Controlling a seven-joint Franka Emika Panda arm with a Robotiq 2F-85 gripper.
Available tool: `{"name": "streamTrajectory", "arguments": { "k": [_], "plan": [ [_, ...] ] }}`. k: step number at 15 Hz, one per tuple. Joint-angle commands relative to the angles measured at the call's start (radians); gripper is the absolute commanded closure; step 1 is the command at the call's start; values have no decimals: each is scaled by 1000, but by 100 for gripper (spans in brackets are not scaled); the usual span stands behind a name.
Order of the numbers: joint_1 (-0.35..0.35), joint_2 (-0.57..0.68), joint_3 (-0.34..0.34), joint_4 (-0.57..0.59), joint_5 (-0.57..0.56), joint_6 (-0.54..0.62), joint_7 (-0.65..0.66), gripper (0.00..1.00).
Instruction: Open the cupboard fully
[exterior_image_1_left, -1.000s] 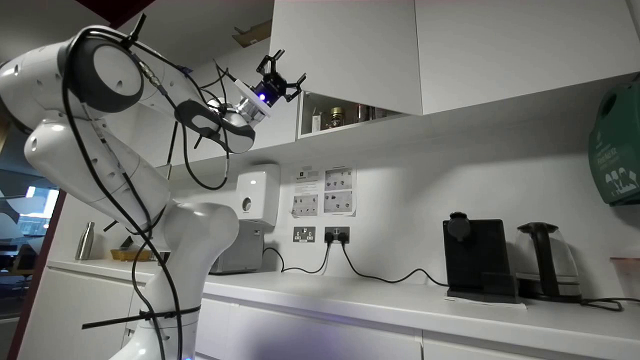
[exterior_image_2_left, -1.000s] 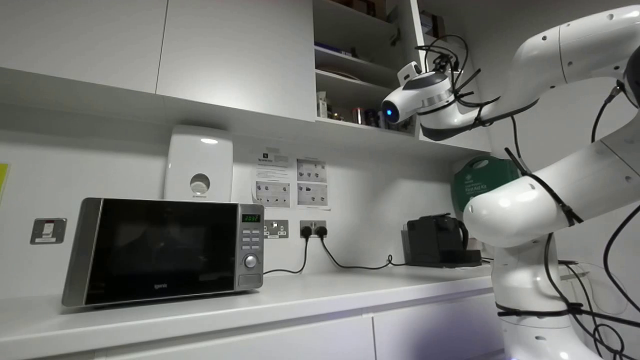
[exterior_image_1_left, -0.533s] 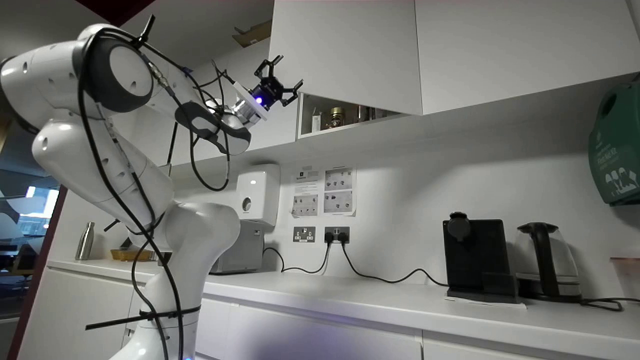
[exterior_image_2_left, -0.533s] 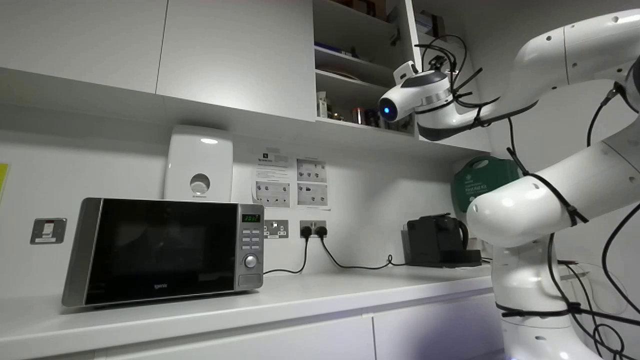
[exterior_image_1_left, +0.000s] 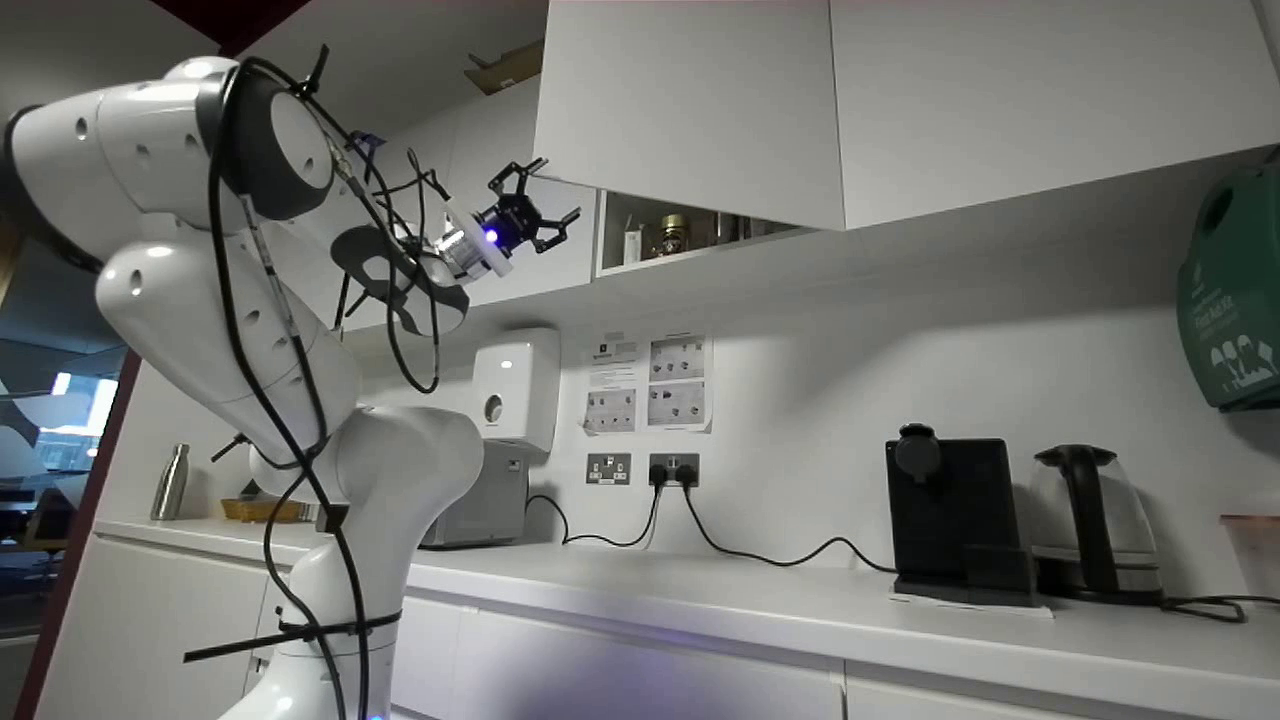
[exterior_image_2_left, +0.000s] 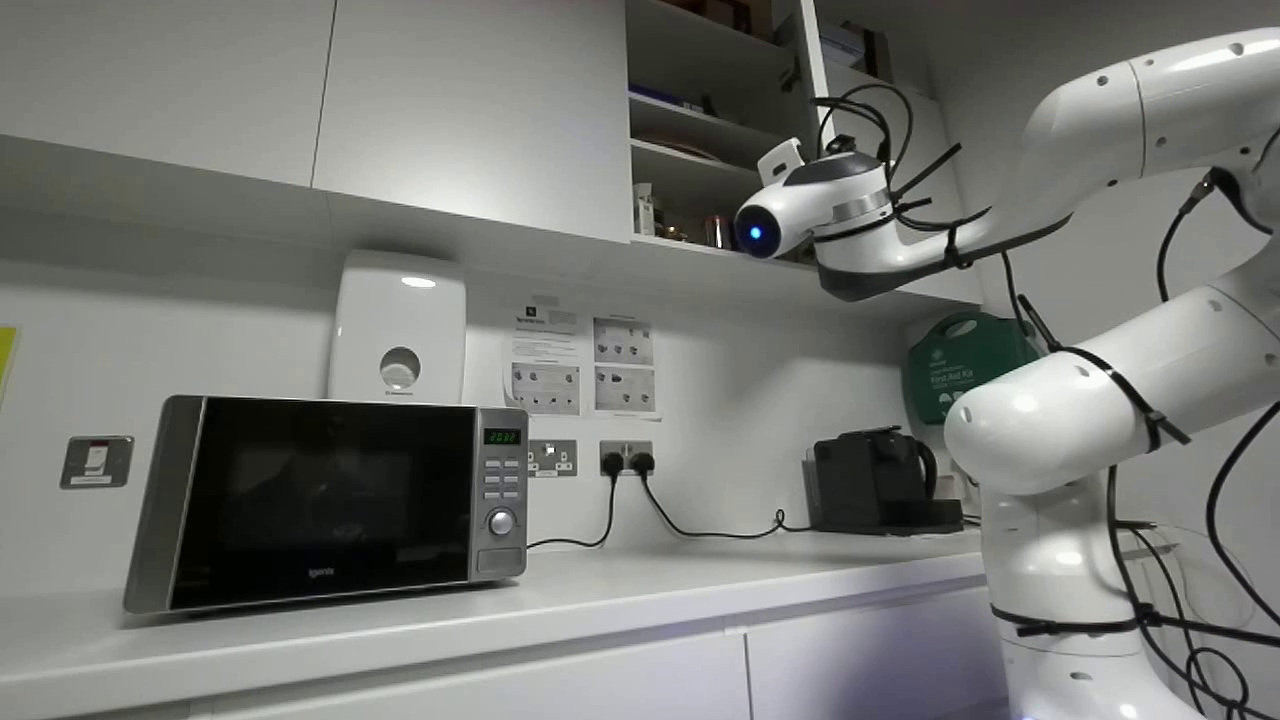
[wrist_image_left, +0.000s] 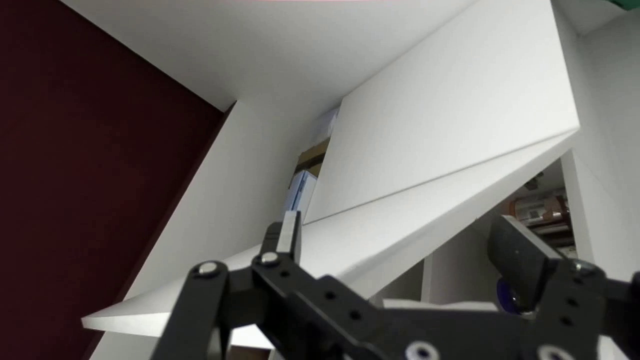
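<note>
The white cupboard door (exterior_image_1_left: 690, 110) stands part open in both exterior views, hinged at its right in this one. Its edge shows upright in an exterior view (exterior_image_2_left: 813, 60), with the open cupboard's shelves (exterior_image_2_left: 700, 122) and contents beside it. My gripper (exterior_image_1_left: 562, 187) is open and empty at the door's lower free corner. In the wrist view the fingers of my gripper (wrist_image_left: 405, 240) are wide apart, and the door's bottom edge (wrist_image_left: 425, 225) crosses the picture between them. I cannot tell whether a finger touches the door. In an exterior view the arm's wrist (exterior_image_2_left: 820, 190) hides the gripper.
Jars (exterior_image_1_left: 672, 235) stand on the cupboard's bottom shelf. Below, the counter (exterior_image_1_left: 640, 585) holds a microwave (exterior_image_2_left: 330, 500), a coffee machine (exterior_image_1_left: 950, 520) and a kettle (exterior_image_1_left: 1095, 520). A towel dispenser (exterior_image_1_left: 517, 385) and a green first aid case (exterior_image_1_left: 1235, 290) hang on the wall.
My gripper has moved down and slightly away from the door, staying open. The door's free edge has shifted a little left in an exterior view, so the door stands slightly less open.
</note>
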Motion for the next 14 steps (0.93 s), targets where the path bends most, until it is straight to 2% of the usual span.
{"name": "streamTrajectory", "arguments": {
  "k": [1, 5, 8, 12, 14],
  "plan": [
    [24, 22, 54, -44, 10, -27, -25, 0],
    [7, 55, 98, -51, -68, -55, -12, 0],
    [6, 69, 105, -42, -146, -55, -21, 0],
    [-3, 77, 77, -22, -280, -26, -49, 0],
    [-10, 82, 37, 8, -345, 12, -83, 0]
  ]
}}
